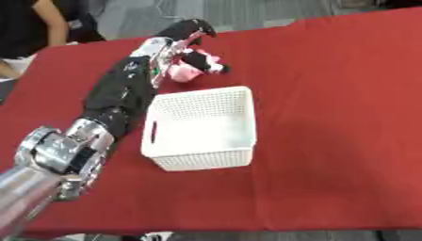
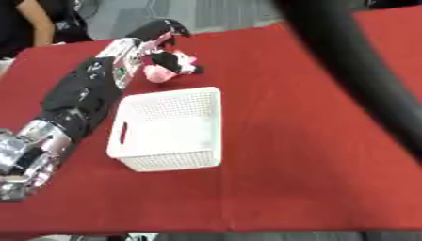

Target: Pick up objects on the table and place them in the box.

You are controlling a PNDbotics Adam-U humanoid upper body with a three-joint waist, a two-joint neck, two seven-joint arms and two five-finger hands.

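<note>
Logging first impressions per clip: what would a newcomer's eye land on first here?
The white perforated box at the middle of the red table, with nothing visible inside. Just beyond it, the left hand is open around a pink soft toy. In the right eye view a dark blurred arm crosses the upper right.

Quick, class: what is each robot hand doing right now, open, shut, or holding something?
Left robot hand: open around the pink soft toy, just beyond the white basket.
Right robot hand: not in view; only a dark arm shows.
</note>
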